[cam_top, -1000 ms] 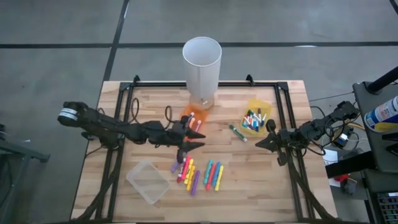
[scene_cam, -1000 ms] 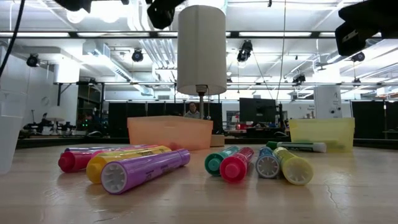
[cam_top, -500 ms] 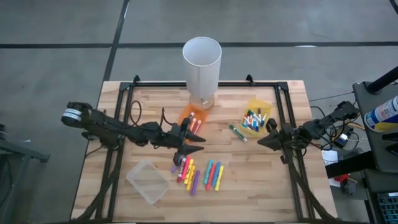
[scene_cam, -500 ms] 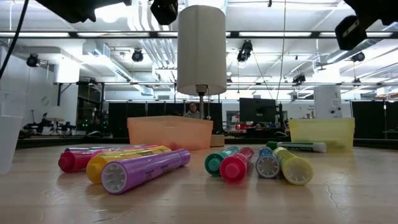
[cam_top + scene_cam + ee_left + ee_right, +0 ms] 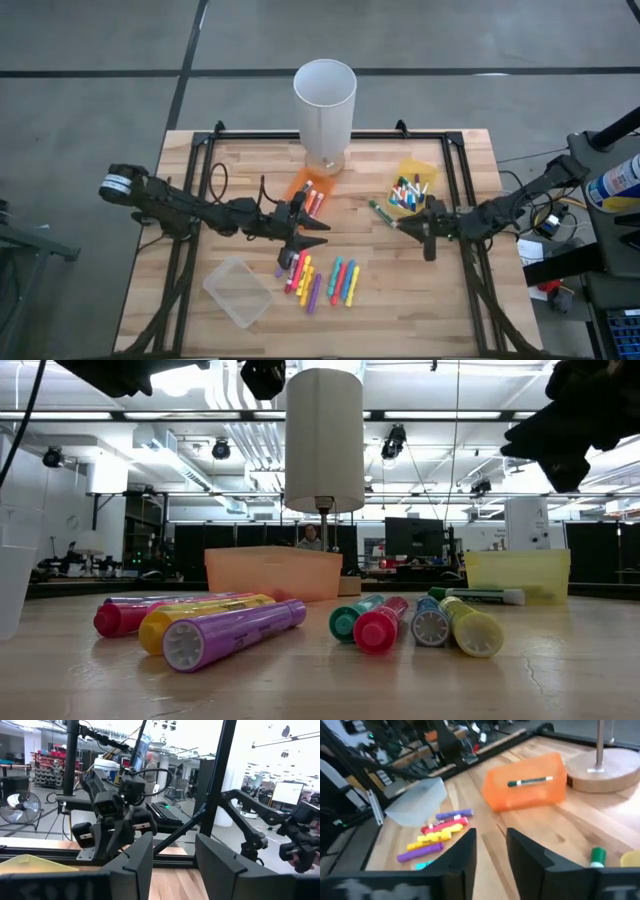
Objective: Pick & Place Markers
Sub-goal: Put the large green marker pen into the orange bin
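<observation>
Pale wooden table (image 5: 240, 160) fills the middle of the high view, framed by black rails, with grey floor around it; no brand or readable writing shows anywhere, and the blue-and-white container (image 5: 618, 180) at the right edge is cut off, its label illegible; the loose markers (image 5: 318, 280) lie in a row at lower centre, more markers sit in the yellow bin (image 5: 412, 190) at centre right and in the orange bin (image 5: 312, 192) below the tall white cylinder (image 5: 325, 100), and one green marker (image 5: 381, 213) lies alone between the bins; a clear bin (image 5: 238, 291) rests at lower left; the left gripper (image 5: 322, 222) hovers high above the row's upper end, fingers (image 5: 132, 865) spread with nothing between them; the right gripper (image 5: 428, 232) hangs near the lone green marker, fingers (image 5: 465, 855) parted and empty; the low view cuts both arms off at its top edge.
</observation>
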Available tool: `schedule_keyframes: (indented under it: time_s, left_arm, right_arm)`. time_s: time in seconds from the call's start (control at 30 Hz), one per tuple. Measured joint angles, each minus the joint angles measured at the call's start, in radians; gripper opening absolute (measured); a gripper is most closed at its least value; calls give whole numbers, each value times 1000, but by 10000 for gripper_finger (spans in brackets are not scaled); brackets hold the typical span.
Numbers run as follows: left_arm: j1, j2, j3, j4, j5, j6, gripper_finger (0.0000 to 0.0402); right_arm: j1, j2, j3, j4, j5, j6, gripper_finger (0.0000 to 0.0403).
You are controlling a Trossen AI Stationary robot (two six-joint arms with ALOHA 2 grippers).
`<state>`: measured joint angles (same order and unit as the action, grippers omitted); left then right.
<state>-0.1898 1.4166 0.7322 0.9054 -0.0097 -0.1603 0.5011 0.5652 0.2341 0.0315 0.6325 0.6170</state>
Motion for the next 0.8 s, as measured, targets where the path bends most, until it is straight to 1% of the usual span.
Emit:
schedule_keyframes:
  time_s: [0.1,0.2,0.37,0.53,0.63,0.73,0.8]
  left_arm:
    - [0,0,0,0,0,1,142]
    - [0,0,0,0,0,1,142]
    - [0,0,-2,-2,-1,1,142]
    - [0,0,-2,-4,-1,1,142]
    - [0,0,-2,-8,-2,0,142]
    - [0,0,-2,-8,-2,-1,142]
    - [0,0,-2,-8,-2,-4,142]
  right_arm:
    - [0,108,50,-30,13,32,125]
    - [0,228,133,-141,18,91,142]
    - [0,432,293,-415,18,216,148]
    - [-7,599,434,-674,20,365,148]
    - [-17,679,480,-728,21,415,148]
    - [-34,741,497,-732,17,458,148]
    - [-52,775,502,-732,-5,466,148]
